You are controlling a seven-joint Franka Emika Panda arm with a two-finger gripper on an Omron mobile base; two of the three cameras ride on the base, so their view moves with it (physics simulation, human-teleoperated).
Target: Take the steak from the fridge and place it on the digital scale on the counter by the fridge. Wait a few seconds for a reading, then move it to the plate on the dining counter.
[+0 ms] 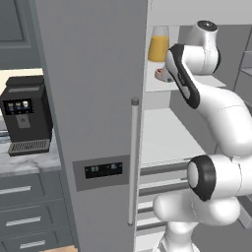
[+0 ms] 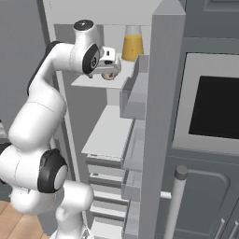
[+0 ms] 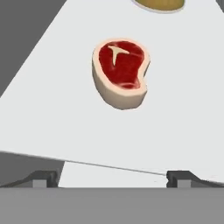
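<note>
Hand view: kidney-shaped marbled steak (image 3: 121,71), smooth white shelf (image 3: 183,109).

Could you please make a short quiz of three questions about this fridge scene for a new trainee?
1. True or false: the steak lies on a white fridge shelf.
2. What stands behind the steak on that shelf? A) an orange juice glass B) a milk carton C) a plate
3. Fill in: the gripper is ____, its fingers wide apart, short of the steak.

Key: 1 true; 2 A; 3 open.
</note>
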